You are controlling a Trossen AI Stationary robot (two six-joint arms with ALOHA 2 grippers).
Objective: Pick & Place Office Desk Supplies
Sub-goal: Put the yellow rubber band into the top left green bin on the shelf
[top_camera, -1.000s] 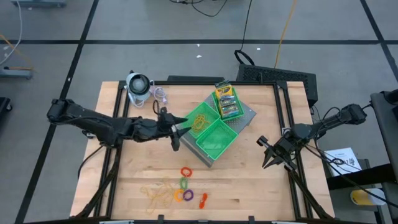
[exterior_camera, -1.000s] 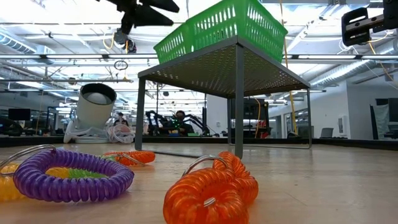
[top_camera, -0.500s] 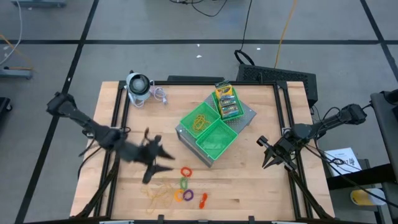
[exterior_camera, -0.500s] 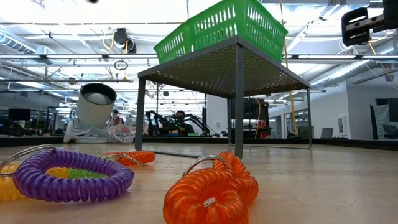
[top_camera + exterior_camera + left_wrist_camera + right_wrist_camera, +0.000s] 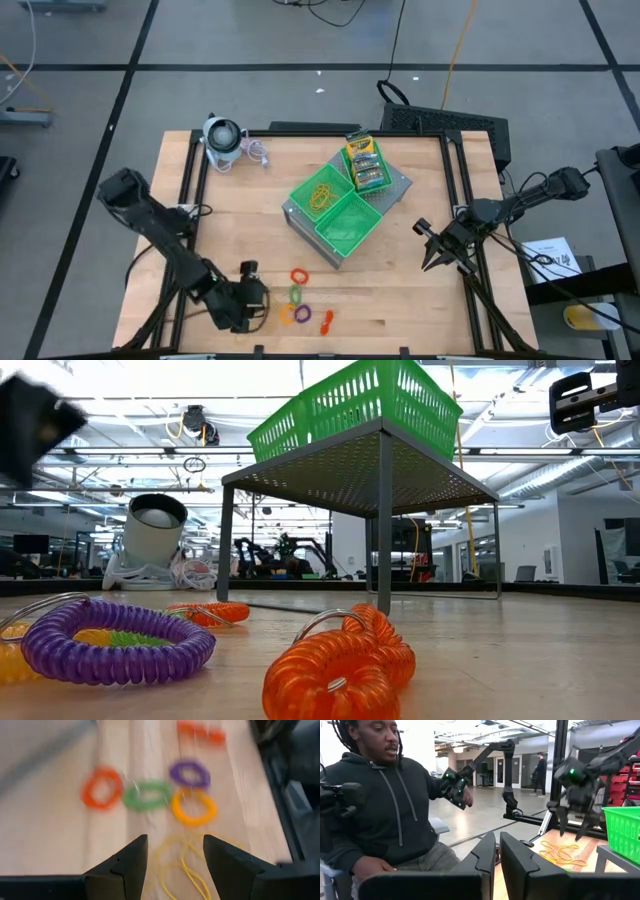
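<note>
Left pincer [image 5: 250, 305] open over rubber bands [image 5: 187, 865], near front table edge [image 5: 330, 347] | right pincer [image 5: 436, 257] closed at right edge

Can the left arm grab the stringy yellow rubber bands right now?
Probably yes. The left end effector hangs open just above the tangle of thin yellow rubber bands on the wooden table, and nothing lies between them. The coloured coil rings sit just beyond, clear of the path.

Bare counter [image 5: 420, 300] right of the coiled rings [image 5: 298, 297] — open passage; raised trays [image 5: 338, 212] obstruct mid-counter, round gadget [image 5: 222, 141] the far-left corner.
</note>
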